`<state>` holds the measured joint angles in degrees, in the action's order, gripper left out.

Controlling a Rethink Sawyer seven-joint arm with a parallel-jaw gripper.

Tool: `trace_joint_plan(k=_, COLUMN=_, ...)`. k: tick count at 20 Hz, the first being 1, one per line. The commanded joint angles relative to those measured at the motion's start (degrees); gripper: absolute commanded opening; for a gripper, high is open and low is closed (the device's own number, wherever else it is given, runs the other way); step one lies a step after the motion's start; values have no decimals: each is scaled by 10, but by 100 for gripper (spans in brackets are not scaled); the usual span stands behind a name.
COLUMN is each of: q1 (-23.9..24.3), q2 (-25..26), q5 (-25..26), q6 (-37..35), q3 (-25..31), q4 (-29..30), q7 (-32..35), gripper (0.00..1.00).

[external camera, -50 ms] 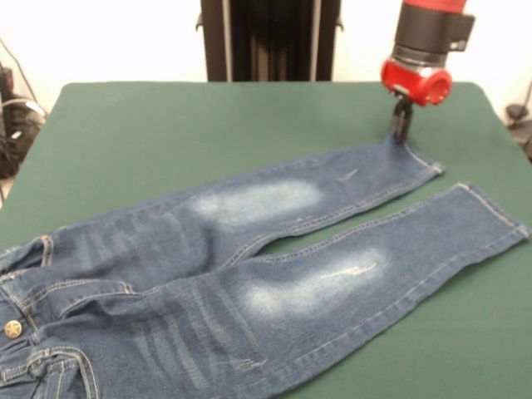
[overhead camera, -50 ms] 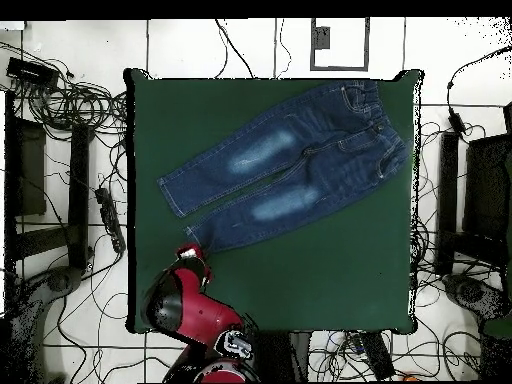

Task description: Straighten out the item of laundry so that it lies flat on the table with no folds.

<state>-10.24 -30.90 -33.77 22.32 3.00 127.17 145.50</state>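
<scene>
1. We find the jeans [external camera, -50 ms: 249,274] lying on the green worktop [external camera, -50 ms: 166,133], spread out with both legs extended. The waistband sits at the near-left corner in the front view, and the hems point toward the far right.
2. We see the gripper [external camera, -50 ms: 401,126] down at the hem of the farther leg, at its far corner. The tip appears to touch the denim there. The gripper is clamped on the cloth.
3. We judge the task to be in its late stage. The legs lie nearly flat, with a narrow strip of worktop showing between them below the knee.
4. We note faint creases near the thighs and a bunched waistband region, partly cut off by the front view's edge.
5. We judge that the next move calls for a short pull on the hem, outward along the leg's line, then release, without lifting the cloth enough to fold it back.
</scene>
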Motion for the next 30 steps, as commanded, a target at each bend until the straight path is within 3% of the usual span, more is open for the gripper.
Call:
trace_joint_plan(k=1, q1=-21, q2=-9, q5=-53, q6=-73, q3=93, q4=13, q7=196, gripper=0)
trace_joint_plan(k=15, q1=-17, q2=-17, q5=-50, q6=-81, q3=96, q4=15, q7=180, gripper=0)
trace_joint_plan(k=16, q1=-23, q2=-17, q5=-53, q6=-83, q3=90, q4=13, q7=173, gripper=100)
trace_joint_plan(k=22, q1=-1, q2=-15, q5=-33, q6=-88, q3=99, q4=13, q7=168, gripper=100)
trace_joint_plan(k=30, q1=-19, q2=-8, q5=-49, q6=-88, q3=79, q4=3, q7=162, gripper=100)
